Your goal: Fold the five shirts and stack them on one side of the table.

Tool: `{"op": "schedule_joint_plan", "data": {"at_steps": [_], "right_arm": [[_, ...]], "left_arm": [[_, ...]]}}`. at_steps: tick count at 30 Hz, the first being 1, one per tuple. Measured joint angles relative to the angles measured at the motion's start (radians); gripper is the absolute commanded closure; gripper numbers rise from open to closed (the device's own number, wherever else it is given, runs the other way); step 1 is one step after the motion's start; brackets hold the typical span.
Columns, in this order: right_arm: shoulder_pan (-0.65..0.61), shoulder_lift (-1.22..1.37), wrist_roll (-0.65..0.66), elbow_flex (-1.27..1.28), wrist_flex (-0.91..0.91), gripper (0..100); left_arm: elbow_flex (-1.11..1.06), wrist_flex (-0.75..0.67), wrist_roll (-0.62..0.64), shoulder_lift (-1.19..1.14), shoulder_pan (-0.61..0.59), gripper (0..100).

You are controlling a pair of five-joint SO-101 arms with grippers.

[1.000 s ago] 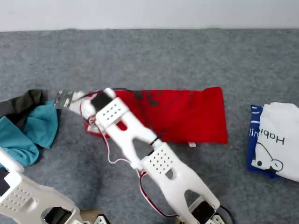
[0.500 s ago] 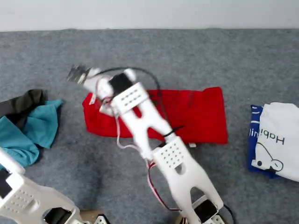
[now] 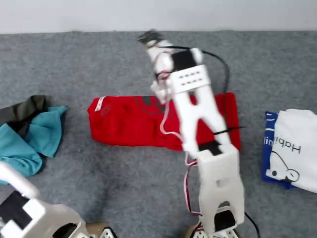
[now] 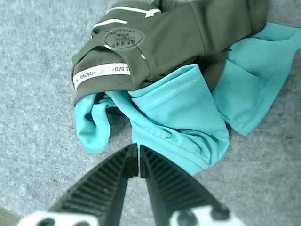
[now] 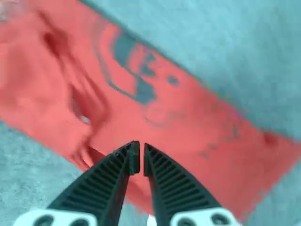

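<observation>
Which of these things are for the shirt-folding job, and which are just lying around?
For the job:
red shirt
teal shirt
dark shirt
white shirt
blue shirt, under the white one

Just there:
grey table cover
pale wall behind

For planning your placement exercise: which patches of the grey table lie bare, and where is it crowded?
Bare grey carpet: the far strip behind the folded red shirt, and the gaps separating it from the crumpled teal shirt and from the white-on-blue shirt stack. Crowded: the teal shirt's pile, and the red shirt's right half under the right arm.
</observation>
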State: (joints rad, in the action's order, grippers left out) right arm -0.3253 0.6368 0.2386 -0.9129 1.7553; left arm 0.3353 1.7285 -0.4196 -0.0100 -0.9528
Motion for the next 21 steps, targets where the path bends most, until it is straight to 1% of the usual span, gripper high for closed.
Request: {"op": "schedule_joint_plan", "data": {"at_steps": [4,6,10,14,18,21], "right_arm": [[0.135,-0.029,-0.083,0.115,0.0,80.2],[0.192,-0.029,-0.098,0.16,0.0,77.8],[0.267,-0.029,-0.103,0.213,0.0,77.6],[0.296,-0.025,-0.106,0.259,-0.012,77.6],[0.336,0.041,-0.106,0.262,-0.048,77.6],[0.368,0.068,-0.106,0.262,-0.071,77.6]], "left_arm": [[-0.028,0.003,-0.06,0.048,0.0,98],[-0.029,0.003,-0.089,0.069,0.0,98],[-0.029,0.005,-0.124,0.087,0.0,98],[-0.034,0.006,-0.13,0.087,0.0,98],[-0.037,0.006,-0.13,0.087,0.0,98],[-0.075,0.006,-0.13,0.089,0.0,98]]}}
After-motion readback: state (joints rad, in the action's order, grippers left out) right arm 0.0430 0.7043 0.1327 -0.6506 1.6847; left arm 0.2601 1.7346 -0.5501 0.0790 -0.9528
